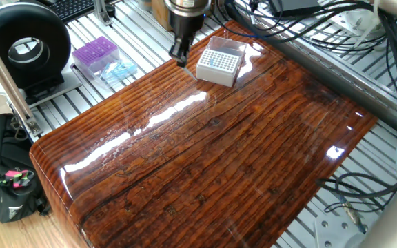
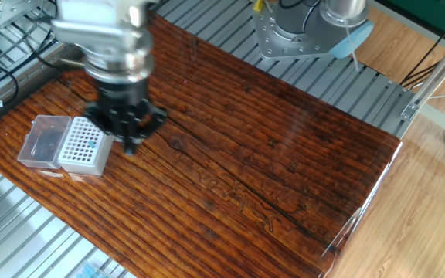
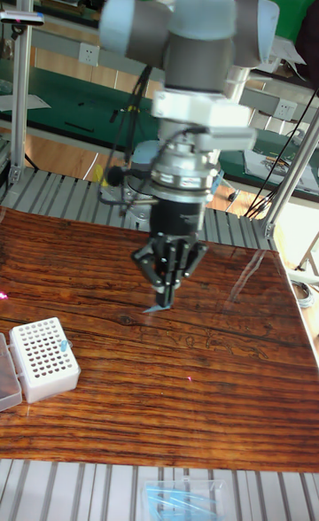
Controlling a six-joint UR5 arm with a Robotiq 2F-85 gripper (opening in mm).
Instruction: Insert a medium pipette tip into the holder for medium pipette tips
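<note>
The holder for medium pipette tips [image 2: 83,147] is a small white box rack with a grid of holes, a clear lid [image 2: 43,140] hinged at its side. It also shows as the holder [image 1: 218,65] and the holder [image 3: 44,357], with a bluish dot in its grid. My gripper [image 2: 130,145] hangs just right of the holder, well above the wood. Its fingers are pinched together. In the tall fixed view my gripper [image 3: 166,298] pinches the medium pipette tip [image 3: 156,308], a tiny pale sliver poking out below the fingertips. My gripper [image 1: 180,54] stands left of the holder.
The glossy wooden board [image 1: 212,151] lies on a slatted aluminium table. A purple rack [image 1: 95,54] and a pale blue rack [image 1: 119,69] sit off the board at the far left. A black round device [image 1: 23,45], a black bag [image 1: 5,176] and cables [image 1: 350,41] surround it.
</note>
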